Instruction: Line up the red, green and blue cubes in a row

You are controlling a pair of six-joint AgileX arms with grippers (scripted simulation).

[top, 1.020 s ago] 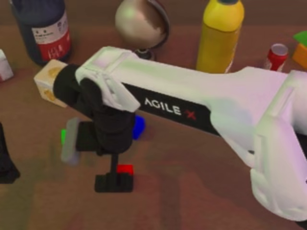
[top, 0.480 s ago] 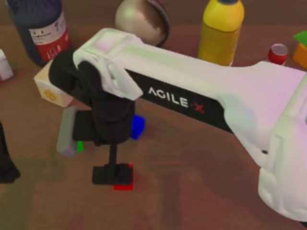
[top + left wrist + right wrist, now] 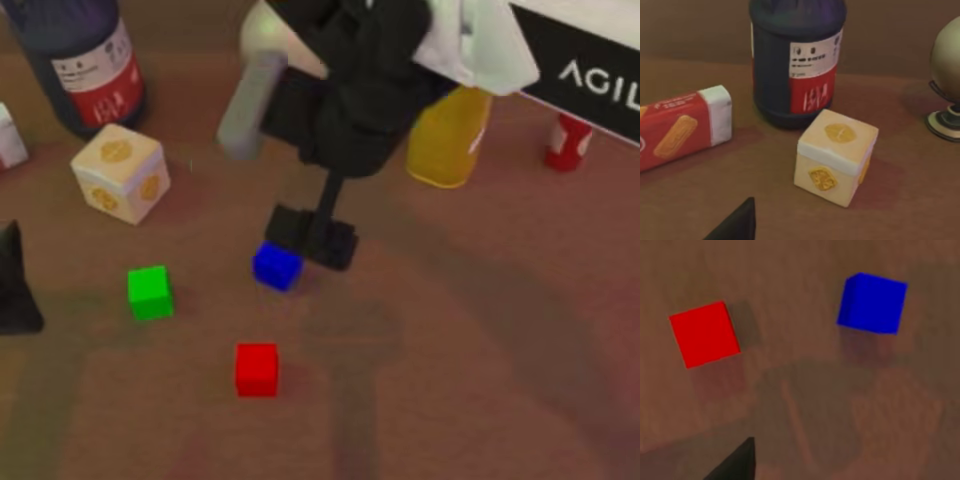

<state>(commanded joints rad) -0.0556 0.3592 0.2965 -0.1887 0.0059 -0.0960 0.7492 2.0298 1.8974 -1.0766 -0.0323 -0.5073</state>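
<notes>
The right arm's pincer [image 3: 312, 238] hangs over the middle of the brown counter [image 3: 480, 380], its dark tips just beside the small deep-blue cube [image 3: 276, 266] and holding nothing — whether its fingers are spread or pressed together I cannot tell. The small bright-red cube [image 3: 256, 369] sits nearer the front edge, apart from the blue one, and the small bright-green cube [image 3: 150, 292] lies well to the left of both. The three form a loose triangle, not a row.

The blue cube looks like the next one to move. To do that well, the pincer should centre over it, square its fingers to two opposite flat faces, and descend straight — a skewed grip could twist the cube. Setting it level with the others, evenly spaced, would finish the line cleanly.

The left pincer [image 3: 14, 290] is parked at the left edge, near a larger cream cube with gold emblems [image 3: 119, 172].
</notes>
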